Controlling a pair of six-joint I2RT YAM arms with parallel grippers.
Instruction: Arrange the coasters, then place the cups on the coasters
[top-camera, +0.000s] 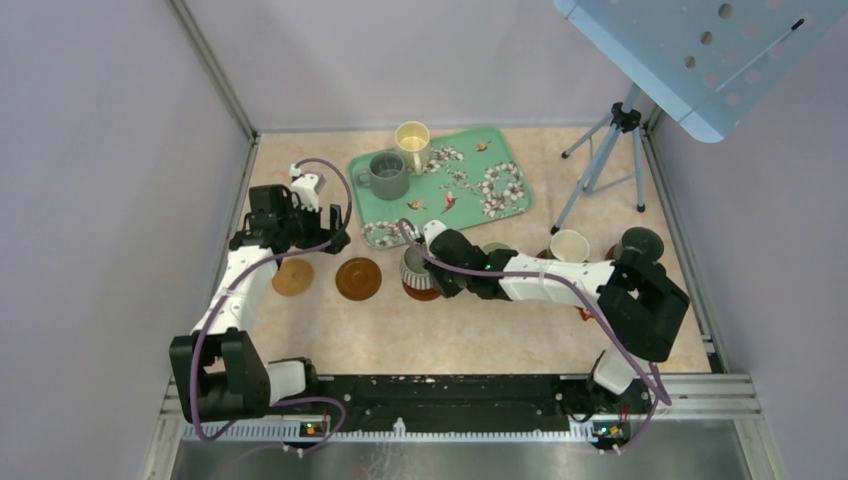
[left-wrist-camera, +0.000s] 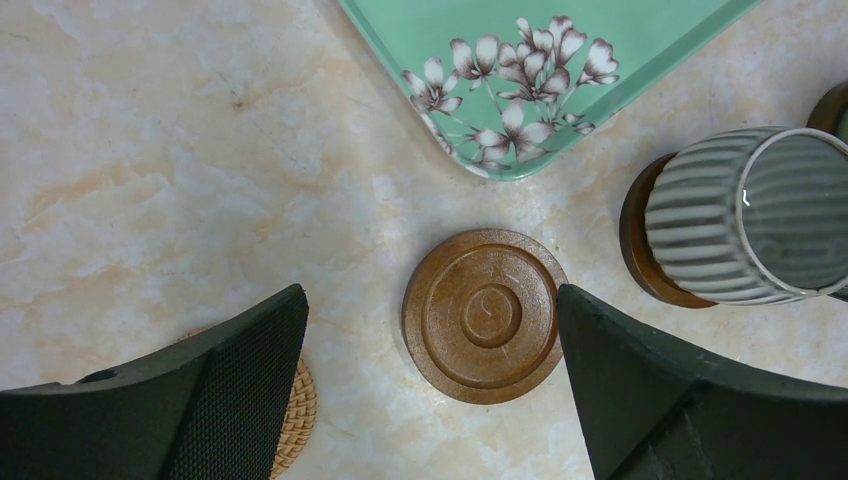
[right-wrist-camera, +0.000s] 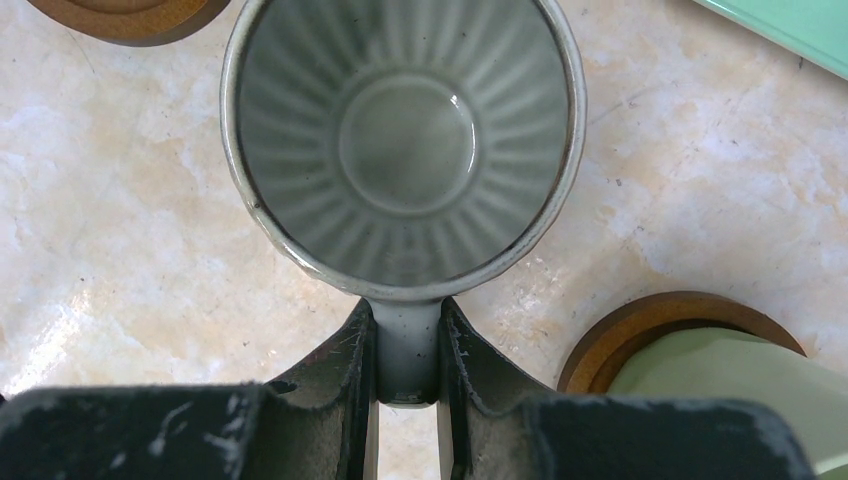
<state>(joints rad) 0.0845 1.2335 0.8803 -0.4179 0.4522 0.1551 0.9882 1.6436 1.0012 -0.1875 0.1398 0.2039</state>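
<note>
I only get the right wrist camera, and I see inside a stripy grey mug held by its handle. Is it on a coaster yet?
Observer: Looks so: the left wrist view shows the ribbed mug on a dark brown coaster.
Operator: What's the other arm doing?
Observer: The left end effector hangs open above a bare brown coaster.
Operator: Any mugs left on the tray?
Observer: Two, a grey mug and a cream-yellow mug, on the green floral tray.

Marbled table (top-camera: 450, 340), green tray (top-camera: 468, 168), coasters (top-camera: 358, 278), tripod (top-camera: 598, 168)
</note>
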